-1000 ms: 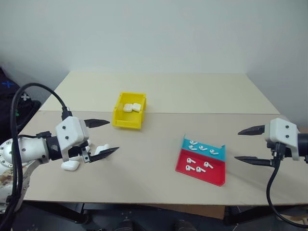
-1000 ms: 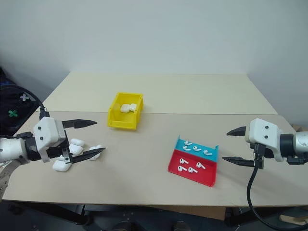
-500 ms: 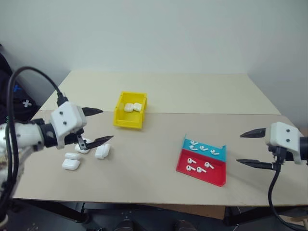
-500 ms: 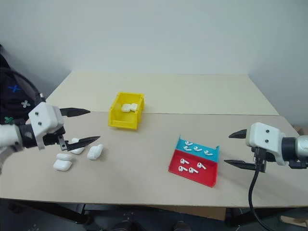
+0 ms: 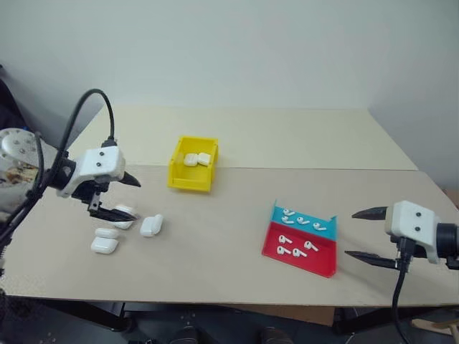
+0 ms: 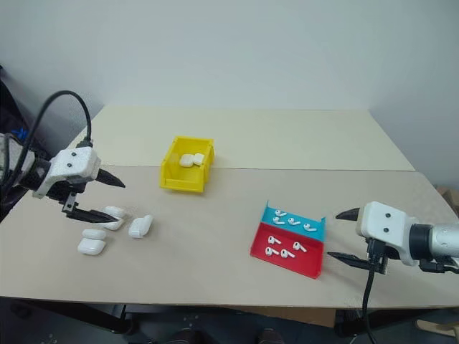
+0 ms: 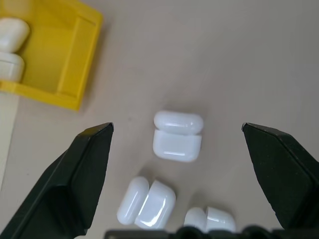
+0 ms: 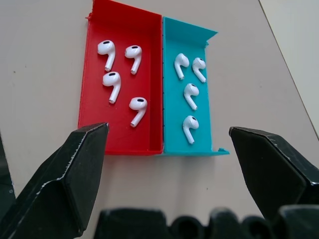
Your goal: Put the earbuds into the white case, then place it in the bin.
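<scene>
Progress: bin (image 5: 192, 174) sits mid-desk w/ two white cases already lying inside, so part of the job looks done. Left to do, as I read it: three more cases on the desk (image 5: 237, 143) at the robot's left. The nearest one to the bin, the white case (image 7: 177, 136), lies apart from the other two, lid end distinct; whether lid is shut or ajar, can't tell. The other two lie close together, just beyond it toward the desk edge. Earbuds (image 8: 119, 74) are all in the red-and-teal tray (image 8: 149, 144) on the right side: four in the red half, four in the teal half, none loaded into a case yet. So this cycle is at its start, nothing picked.

Left tool (image 5: 117, 196): spread fully wide, empty, hanging over the case group; wrist view has the lone white case between the two black fingers but not touching either. Lower finger sits just beside one case in the head view, contact unclear.

Right tool (image 6: 343, 235): also fully released, holds nothing, hovering at the near-right of the tray, pointed at the earbuds, apart from the tray.
</scene>
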You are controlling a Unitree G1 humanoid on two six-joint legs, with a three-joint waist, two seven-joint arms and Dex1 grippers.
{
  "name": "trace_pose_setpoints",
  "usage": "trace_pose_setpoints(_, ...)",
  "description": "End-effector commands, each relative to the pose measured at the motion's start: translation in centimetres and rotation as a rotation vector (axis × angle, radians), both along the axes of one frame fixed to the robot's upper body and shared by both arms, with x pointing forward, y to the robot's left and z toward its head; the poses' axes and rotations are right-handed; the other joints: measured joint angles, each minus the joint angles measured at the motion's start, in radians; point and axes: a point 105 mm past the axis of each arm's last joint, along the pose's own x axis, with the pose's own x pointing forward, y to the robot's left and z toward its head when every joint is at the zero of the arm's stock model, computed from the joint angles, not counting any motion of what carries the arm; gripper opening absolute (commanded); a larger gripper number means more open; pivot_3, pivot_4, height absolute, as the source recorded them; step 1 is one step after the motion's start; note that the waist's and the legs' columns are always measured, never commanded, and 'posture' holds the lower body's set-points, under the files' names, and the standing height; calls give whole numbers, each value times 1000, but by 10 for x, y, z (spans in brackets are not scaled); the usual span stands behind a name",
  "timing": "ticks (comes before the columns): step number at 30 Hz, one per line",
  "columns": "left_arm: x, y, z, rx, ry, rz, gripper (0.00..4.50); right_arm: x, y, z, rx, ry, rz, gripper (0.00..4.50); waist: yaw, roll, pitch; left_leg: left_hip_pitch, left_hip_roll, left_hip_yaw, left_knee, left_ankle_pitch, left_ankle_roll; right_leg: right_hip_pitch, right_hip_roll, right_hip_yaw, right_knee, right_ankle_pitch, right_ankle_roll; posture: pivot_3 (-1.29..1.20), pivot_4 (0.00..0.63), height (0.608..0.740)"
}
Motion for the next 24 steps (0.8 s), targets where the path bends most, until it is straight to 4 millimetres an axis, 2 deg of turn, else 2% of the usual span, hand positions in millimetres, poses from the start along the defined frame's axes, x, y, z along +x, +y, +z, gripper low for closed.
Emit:
trace_pose_setpoints(1,8,8,-8,120,42,-34,4500,0,6,5,12,-37,4,4476,4,-1,1,0,0,0,0,0,0,0,0,0,0,0,1,0,150,740)
trace_pose_setpoints(6,24,19,-9,339,94,-36,4500,-5,8,3,8,-14,13,4476,18,-3,1,-4,0,-1,2,0,0,-2,0,-1,0,1,1,0,150,740)
trace_pose_setpoints(11,31,17,-5,472,132,-79,4500,-3,2,10,-21,18,21,4476,16,-3,2,-9,-1,0,3,0,0,-7,0,1,0,2,3,0,150,740)
trace_pose_setpoints(19,33,-4,-14,484,195,-134,4500,5,-10,20,-76,51,32,4476,12,-4,2,-10,0,1,2,0,1,-11,1,4,1,2,3,0,150,740)
trace_pose_setpoints(24,34,-13,-22,477,220,-113,4500,10,-10,20,-87,45,36,4476,12,-4,2,-10,-1,1,2,0,1,-11,1,4,2,2,3,0,150,740)
